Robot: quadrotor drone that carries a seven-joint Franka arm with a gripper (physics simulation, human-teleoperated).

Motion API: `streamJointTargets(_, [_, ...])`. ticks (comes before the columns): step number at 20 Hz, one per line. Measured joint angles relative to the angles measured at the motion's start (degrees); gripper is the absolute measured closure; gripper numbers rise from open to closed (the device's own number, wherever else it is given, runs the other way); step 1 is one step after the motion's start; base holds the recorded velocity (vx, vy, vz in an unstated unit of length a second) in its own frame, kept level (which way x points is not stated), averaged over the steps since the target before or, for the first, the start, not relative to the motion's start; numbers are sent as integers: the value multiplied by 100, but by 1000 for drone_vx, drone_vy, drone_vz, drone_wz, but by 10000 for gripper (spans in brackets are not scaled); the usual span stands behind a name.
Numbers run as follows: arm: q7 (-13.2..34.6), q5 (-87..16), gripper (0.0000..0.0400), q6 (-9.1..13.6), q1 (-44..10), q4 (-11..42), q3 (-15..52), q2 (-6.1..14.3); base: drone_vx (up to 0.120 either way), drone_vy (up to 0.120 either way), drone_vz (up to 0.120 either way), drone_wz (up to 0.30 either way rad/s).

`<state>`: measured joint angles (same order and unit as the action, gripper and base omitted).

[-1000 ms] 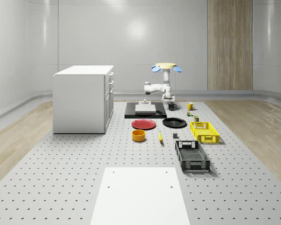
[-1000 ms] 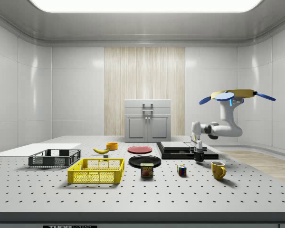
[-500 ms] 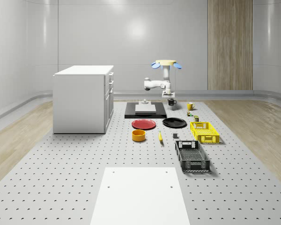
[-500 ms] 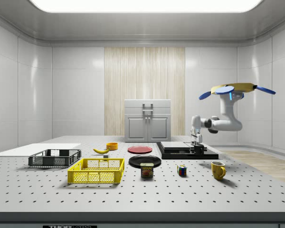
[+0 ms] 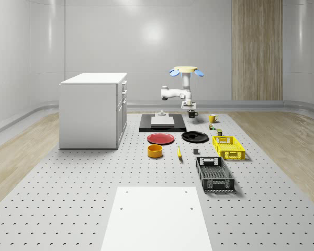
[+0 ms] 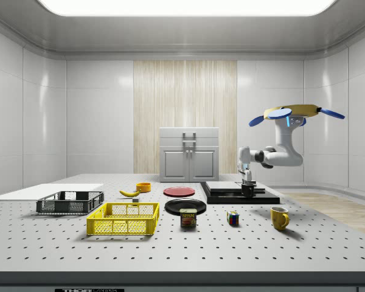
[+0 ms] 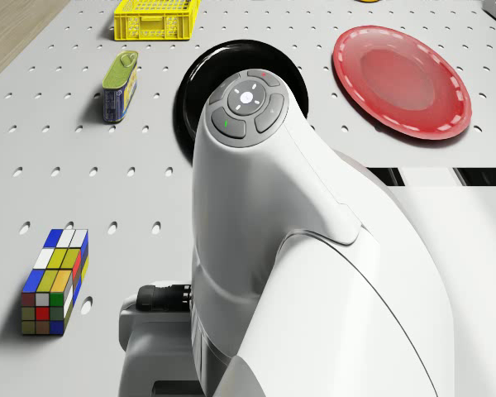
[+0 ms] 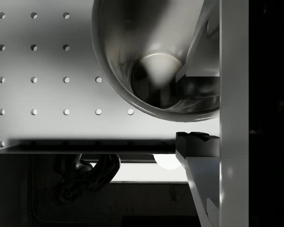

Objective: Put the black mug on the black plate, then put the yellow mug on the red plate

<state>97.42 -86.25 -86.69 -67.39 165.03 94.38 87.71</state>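
Observation:
My drone [image 5: 186, 71] hovers over the far end of the table, near the black slab [image 5: 162, 125]. My gripper [image 5: 191, 109] hangs from the arm and is shut on the black mug [image 5: 192, 113], which is held a little above the table. In the wrist view one finger [image 8: 199, 47] is inside the black mug [image 8: 151, 71] and the other outside its wall. The yellow mug [image 5: 212, 118] stands on the table to the whole-scene view's right of it. The black plate [image 5: 194, 137] and red plate [image 5: 161, 138] lie side by side nearer the camera.
A Rubik's cube [image 7: 54, 281] and a can [image 7: 120, 83] lie between the mugs and the yellow crate [image 5: 228, 147]. A black crate [image 5: 214, 174], orange bowl [image 5: 155, 151], banana [image 5: 179, 152] and white cabinet [image 5: 93, 110] stand on the table.
The black mug has risen off the table in my gripper. Drone, arm and mug have shifted toward the side view's left, nearer the black slab.

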Motion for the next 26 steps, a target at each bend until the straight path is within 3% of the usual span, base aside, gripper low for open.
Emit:
streamJointTargets(15, [-14,92,300,-222,21,4,31,238,120,0,0,0])
streamJointTargets(19, [-17,110,300,-267,25,4,38,286,120,-110,0,0])
streamJointTargets(26, [-22,137,300,-332,31,6,47,356,120,0,0,0])
